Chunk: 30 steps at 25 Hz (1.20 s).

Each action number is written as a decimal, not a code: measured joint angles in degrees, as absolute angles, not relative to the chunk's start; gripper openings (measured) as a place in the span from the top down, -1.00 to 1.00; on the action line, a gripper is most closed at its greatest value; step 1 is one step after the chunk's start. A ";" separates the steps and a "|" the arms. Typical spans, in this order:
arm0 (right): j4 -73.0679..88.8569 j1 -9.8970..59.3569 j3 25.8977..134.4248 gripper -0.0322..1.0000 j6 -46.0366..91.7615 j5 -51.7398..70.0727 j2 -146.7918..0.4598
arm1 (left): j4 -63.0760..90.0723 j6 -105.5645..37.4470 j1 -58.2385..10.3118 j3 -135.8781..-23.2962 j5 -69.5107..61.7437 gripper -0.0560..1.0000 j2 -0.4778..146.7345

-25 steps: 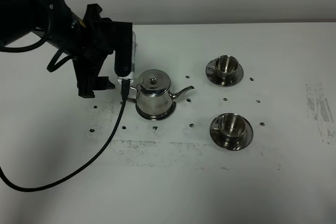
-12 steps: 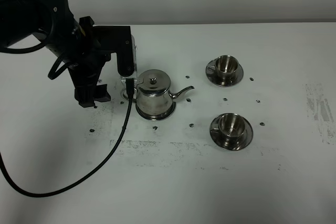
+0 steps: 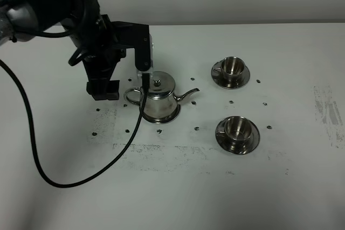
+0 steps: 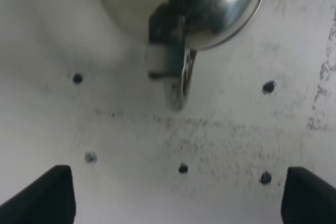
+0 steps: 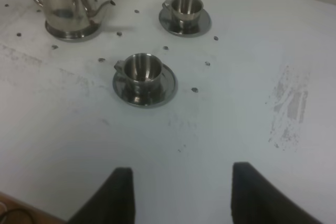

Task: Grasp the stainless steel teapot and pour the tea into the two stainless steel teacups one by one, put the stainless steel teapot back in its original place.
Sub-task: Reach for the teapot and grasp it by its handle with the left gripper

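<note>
Two end effectors, and both stand with their jaws open and nothing in their hold.

Your left end effector (image 4: 177, 182) hangs low over the bench (image 3: 226, 197). Its dark fingertips (image 4: 50, 195) sit far apart, with only speckled bench surface between them. The stainless steel teapot (image 3: 157, 99) stands upright just ahead of those fingertips, lid on, resting on its own flared base (image 3: 161, 118). Its loop handle (image 3: 131, 96) points back toward the left end effector and lines up roughly midway between the two fingers, but it is clear of both and nothing touches it. The spout (image 3: 188, 93) points away from the left end effector. A black cable (image 3: 48, 171) drops from the left arm close beside the handle and loops over the bench.

Beyond the teapot from your left end effector, on the spout side, stand the two teacups, each upright on its own saucer and well apart from the pot.

Your right end effector (image 5: 182, 182) does not show in the high view. From its wrist camera, the nearer teacup (image 5: 140, 72) sits ahead of its fingertips, well apart from them. The farther teacup (image 5: 186, 7) lies beyond that, and the teapot is farther out, off to one side.
</note>
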State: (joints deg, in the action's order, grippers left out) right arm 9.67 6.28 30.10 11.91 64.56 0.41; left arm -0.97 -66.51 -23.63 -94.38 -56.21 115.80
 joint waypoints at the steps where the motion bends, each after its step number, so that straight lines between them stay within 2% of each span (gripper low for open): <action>1: 9.67 6.28 30.10 0.15 11.91 64.56 0.41 | -1.09 -66.51 -24.14 -94.61 -56.16 -0.54 116.40; 14: 9.67 6.28 30.10 0.15 11.85 64.56 0.41 | -1.80 -62.03 -25.97 -94.81 -53.26 -0.53 120.43; 24: 9.67 6.28 30.06 0.15 11.73 64.56 0.41 | -1.80 -62.84 -26.08 -94.92 -49.55 -0.23 121.60; 30: 9.67 6.28 30.06 0.15 11.70 64.56 0.41 | -0.78 -62.95 -26.37 -97.93 -49.98 -0.21 124.49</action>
